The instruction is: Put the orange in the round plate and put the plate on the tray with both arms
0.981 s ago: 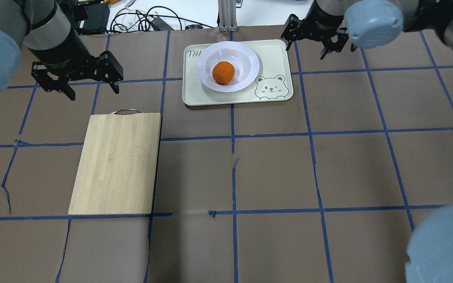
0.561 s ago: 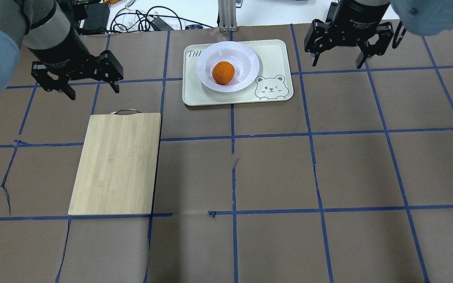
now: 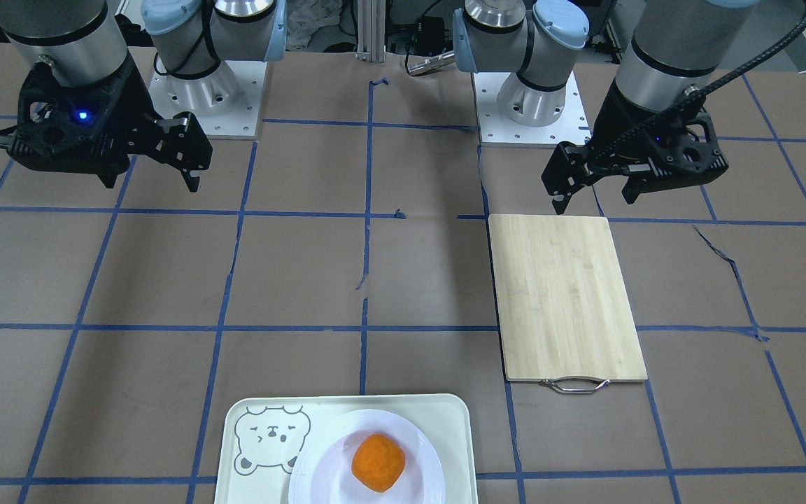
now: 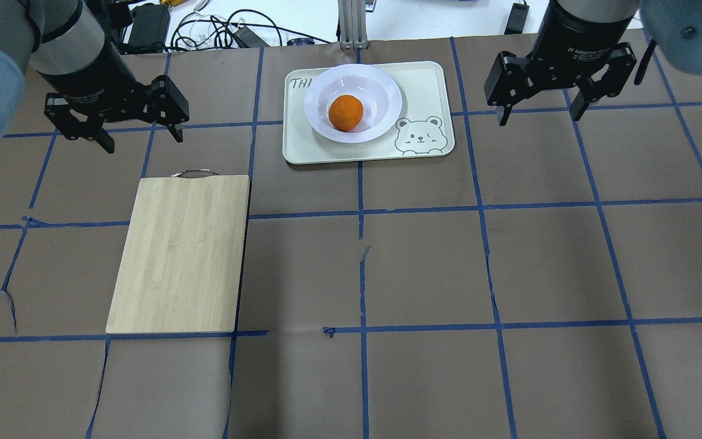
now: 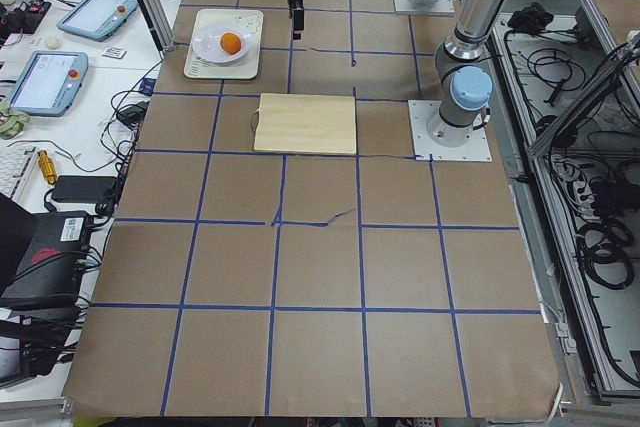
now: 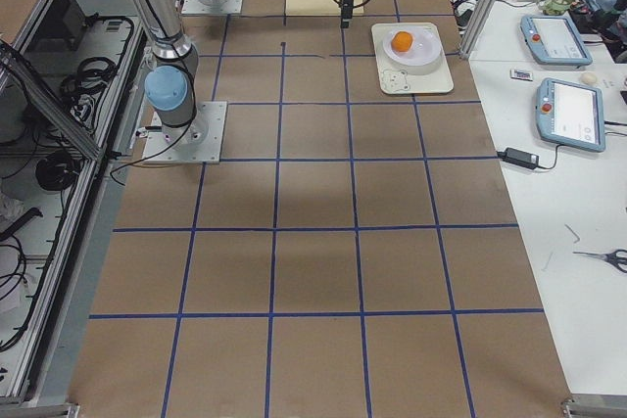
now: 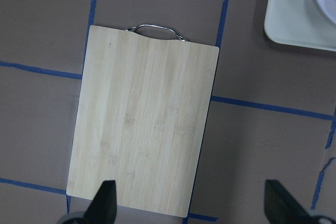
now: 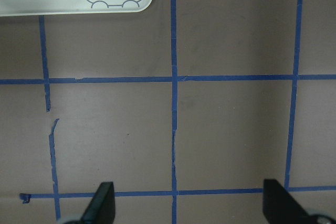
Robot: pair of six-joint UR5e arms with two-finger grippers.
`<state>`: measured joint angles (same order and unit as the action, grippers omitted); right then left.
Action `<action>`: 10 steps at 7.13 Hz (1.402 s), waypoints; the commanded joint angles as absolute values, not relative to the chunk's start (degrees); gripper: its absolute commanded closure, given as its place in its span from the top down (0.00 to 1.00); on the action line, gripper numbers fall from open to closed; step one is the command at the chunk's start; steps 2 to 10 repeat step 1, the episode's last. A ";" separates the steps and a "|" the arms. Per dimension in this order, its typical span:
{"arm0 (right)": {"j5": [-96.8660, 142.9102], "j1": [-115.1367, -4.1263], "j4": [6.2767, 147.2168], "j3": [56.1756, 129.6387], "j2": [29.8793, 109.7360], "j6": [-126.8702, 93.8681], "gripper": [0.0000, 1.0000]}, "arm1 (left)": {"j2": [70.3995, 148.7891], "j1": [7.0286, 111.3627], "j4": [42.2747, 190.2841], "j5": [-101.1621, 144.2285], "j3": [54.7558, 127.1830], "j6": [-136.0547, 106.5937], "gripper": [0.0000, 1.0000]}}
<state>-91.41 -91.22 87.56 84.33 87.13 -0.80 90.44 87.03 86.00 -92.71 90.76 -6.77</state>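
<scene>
The orange [image 4: 346, 113] lies in the sunken centre of the round white plate [image 4: 387, 97]. That plate rests on the pale tray [image 4: 430, 82] with the bear face, at the table's far middle. My left gripper [image 4: 144, 141] hovers open and empty left of the tray, high above a wooden board. My right gripper [image 4: 537, 117] hangs open and empty to the right of the tray, apart from it. From the front, the orange [image 3: 378, 463], plate [image 3: 315, 476] and tray [image 3: 455, 427] sit at the bottom edge. Both wrist views show only a corner of the tray [image 8: 68, 3].
A light wooden cutting board [image 4: 180, 253] with a metal handle lies left of centre, directly under the left wrist camera [image 7: 144, 119]. Cables and devices lie past the table's far edge [image 4: 223, 30]. Brown paper with blue tape lines covers the table.
My right gripper has swung away from the tray's right corner, moving right and turning square to the table. The left gripper has barely shifted. Orange, plate and tray stay put.
</scene>
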 commanded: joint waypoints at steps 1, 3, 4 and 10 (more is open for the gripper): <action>-91.40 -93.06 88.67 84.37 87.19 -1.32 1.00 | 90.35 87.01 86.04 -92.81 90.79 -6.77 1.00; -91.40 -93.06 88.67 84.37 87.19 -1.32 1.00 | 90.35 87.01 86.04 -92.81 90.79 -6.77 1.00; -91.40 -93.06 88.67 84.37 87.19 -1.32 1.00 | 90.35 87.01 86.04 -92.81 90.79 -6.77 1.00; -91.40 -93.06 88.67 84.37 87.19 -1.32 1.00 | 90.35 87.01 86.04 -92.81 90.79 -6.77 1.00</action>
